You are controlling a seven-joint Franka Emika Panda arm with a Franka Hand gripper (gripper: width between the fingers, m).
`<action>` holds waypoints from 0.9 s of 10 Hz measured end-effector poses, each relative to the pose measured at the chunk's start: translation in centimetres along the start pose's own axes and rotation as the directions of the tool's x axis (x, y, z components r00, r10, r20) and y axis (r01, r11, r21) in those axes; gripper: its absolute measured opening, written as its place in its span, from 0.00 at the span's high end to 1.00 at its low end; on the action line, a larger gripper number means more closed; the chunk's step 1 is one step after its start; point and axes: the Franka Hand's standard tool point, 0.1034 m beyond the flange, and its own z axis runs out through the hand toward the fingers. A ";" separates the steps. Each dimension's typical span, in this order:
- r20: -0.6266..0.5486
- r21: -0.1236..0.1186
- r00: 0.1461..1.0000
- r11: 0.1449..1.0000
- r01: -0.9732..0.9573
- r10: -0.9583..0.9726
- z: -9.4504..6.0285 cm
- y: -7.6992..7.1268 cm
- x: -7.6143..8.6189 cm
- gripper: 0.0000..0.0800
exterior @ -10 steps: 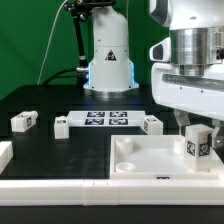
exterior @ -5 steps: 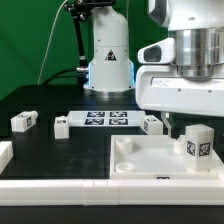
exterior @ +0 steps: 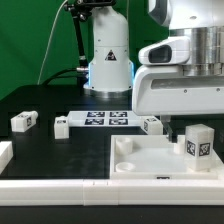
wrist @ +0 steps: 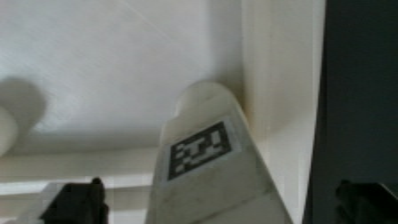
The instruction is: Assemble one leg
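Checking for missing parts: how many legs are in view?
4 legs. One stands on the tabletop at the exterior view's right; two flank the marker board; one lies at its far left. Others may be hidden behind the arm.

White leg (exterior: 197,141) with a black-and-white square tag (exterior: 199,148), white tabletop (exterior: 150,170), black surface (exterior: 50,105), white marker board (exterior: 105,119), green wall (exterior: 30,40).

— Where does the upright leg (exterior: 197,142) stand?
— On the tabletop (exterior: 140,168), near its corner at the exterior view's right.
— And the marker board (exterior: 105,119)?
— Behind the tabletop. A loose leg (exterior: 151,124) lies just beside its right end, a second leg (exterior: 60,126) beside its left end, and a third leg (exterior: 24,121) farther left.
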 end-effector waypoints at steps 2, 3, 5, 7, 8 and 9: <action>0.000 -0.001 0.993 0.993 0.120 -0.120 0.0 0.0 0.0 0.19; 0.001 -0.004 0.974 0.974 0.225 -0.225 0.0 0.2 0.0 0.19; 0.001 -0.005 0.967 0.967 0.253 -0.253 0.0 0.3 0.0 0.19; 0.001 -0.005 0.968 0.968 0.253 -0.253 0.0 0.3 0.0 0.30; 0.001 -0.005 0.971 0.971 0.237 -0.237 0.0 0.3 0.0 0.53; 0.001 -0.005 0.977 0.977 0.211 -0.211 0.0 0.3 0.0 0.64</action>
